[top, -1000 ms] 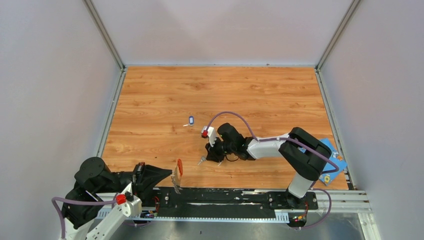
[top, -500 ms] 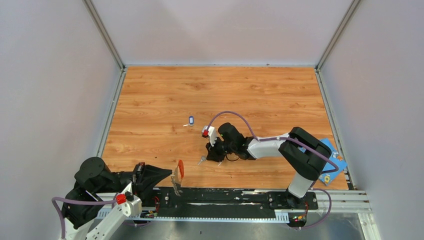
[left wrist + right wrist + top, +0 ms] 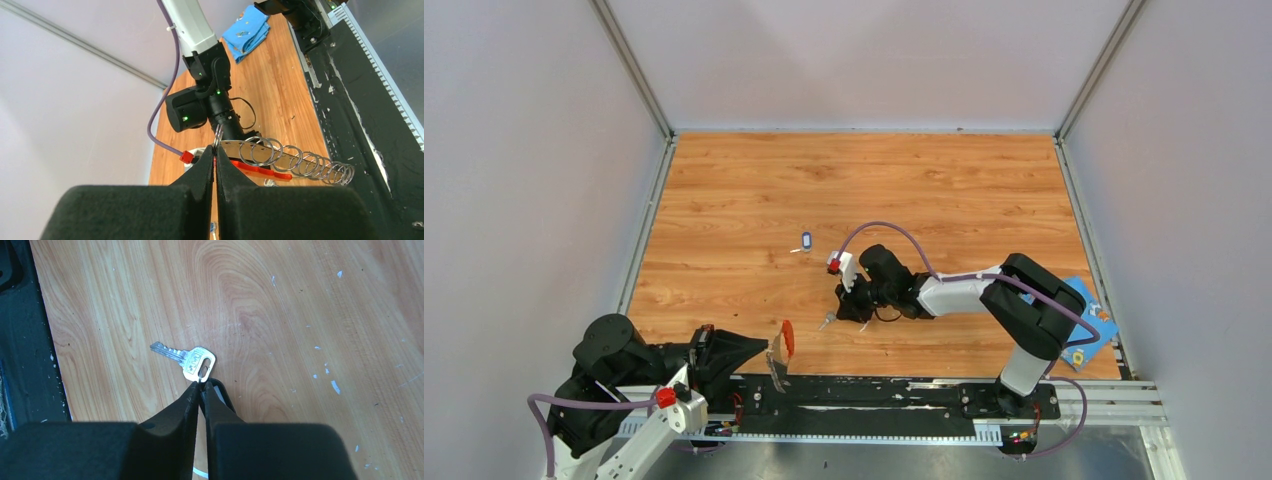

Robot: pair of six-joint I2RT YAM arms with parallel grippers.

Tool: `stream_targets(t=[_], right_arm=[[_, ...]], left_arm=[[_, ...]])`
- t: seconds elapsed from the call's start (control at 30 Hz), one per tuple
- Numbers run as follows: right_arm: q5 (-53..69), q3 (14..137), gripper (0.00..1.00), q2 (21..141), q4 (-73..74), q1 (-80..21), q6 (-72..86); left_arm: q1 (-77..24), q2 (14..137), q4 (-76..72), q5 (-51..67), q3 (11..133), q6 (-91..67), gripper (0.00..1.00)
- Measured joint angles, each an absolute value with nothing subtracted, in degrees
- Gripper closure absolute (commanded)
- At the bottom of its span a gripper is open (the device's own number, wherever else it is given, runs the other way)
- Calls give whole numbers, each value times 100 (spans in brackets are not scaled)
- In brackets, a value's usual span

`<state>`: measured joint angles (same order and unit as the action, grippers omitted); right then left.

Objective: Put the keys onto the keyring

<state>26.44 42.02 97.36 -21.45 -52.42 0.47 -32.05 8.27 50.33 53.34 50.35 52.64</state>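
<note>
The keyring (image 3: 280, 157) is a grey metal strip carrying a row of wire rings over a red curved piece. My left gripper (image 3: 215, 151) is shut on its end and holds it up near the table's front edge. The top view shows the keyring (image 3: 784, 340) at the left gripper (image 3: 762, 354). A silvery key (image 3: 192, 360) lies flat on the wood, with a small ring and a black tag (image 3: 223, 391) at its head. My right gripper (image 3: 202, 384) pinches that small ring at its fingertips. From above, this key (image 3: 827, 320) sits at the right gripper (image 3: 838, 313). The blue-and-white key (image 3: 805, 240) lies alone farther back.
A blue cloth (image 3: 1089, 322) lies at the right edge beside the right arm's base, and also shows in the left wrist view as the blue cloth (image 3: 247, 31). A black base rail (image 3: 874, 395) runs along the front edge. Grey walls enclose the wooden table (image 3: 864, 180).
The right gripper's jaws have narrowed onto the key's small ring. Both arms and the keyring have stayed in place.
</note>
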Motion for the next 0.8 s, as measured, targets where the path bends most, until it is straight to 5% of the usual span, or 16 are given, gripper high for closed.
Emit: stream_targets(t=[0.1,0.4,0.8], right_arm=[[2644,4206,99,9736,-2143,-5242,47],[2663,4180,100,9607,-2152,-5242,-8],[2611,4318,100,7277,-788,-5865,-895]], left_arm=[[-3205,827,5033,5334,5035,5251,100],[-3205,827,5033,5334,5035,5186,100],[-3205,1175,5033,5446,5037,5105,100]])
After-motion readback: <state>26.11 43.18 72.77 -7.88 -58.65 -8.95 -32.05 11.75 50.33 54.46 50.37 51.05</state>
